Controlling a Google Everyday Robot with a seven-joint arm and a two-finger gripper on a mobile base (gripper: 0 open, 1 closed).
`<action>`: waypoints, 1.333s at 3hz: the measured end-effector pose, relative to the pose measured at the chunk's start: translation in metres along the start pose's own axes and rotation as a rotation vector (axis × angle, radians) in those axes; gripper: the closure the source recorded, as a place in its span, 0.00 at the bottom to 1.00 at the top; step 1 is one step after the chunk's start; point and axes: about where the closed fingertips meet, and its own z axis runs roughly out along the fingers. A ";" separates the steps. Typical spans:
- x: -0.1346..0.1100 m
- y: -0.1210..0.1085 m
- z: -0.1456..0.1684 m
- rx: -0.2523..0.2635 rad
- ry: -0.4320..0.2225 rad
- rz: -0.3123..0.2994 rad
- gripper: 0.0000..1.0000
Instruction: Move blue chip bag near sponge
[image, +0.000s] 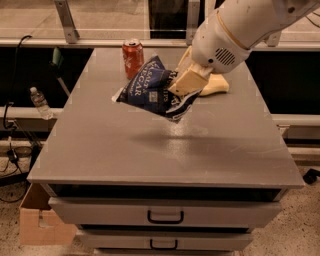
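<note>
The blue chip bag (147, 89) is held clear of the grey table (150, 155) by the gripper (182, 89), whose tan fingers (192, 80) are clamped on the bag's right-hand edge. The bag is seen tilted above the far half of the tabletop, with its shadow cast on the surface below. The red soda can (133, 56) is just beyond the bag's far-left corner. The pale yellow sponge (218, 85) is seen just to the right, partly hidden behind the gripper, towards the far right of the table.

The carry is judged to be only just begun, and more than the set-down is thought to be left. It is best done by the bag being carried on to the right, past the sponge, before it is lowered onto bare surface, so that the sponge is neither covered nor pushed. The loose lower corner should be allowed to touch first, and the grip should be released only once the foil is supported. Room should be given to the can, which could be knocked over by the bag's trailing corner.
</note>
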 end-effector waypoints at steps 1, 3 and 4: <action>0.025 -0.013 -0.017 0.070 0.003 0.054 1.00; 0.117 -0.061 -0.080 0.311 -0.127 0.253 1.00; 0.158 -0.105 -0.092 0.396 -0.167 0.314 1.00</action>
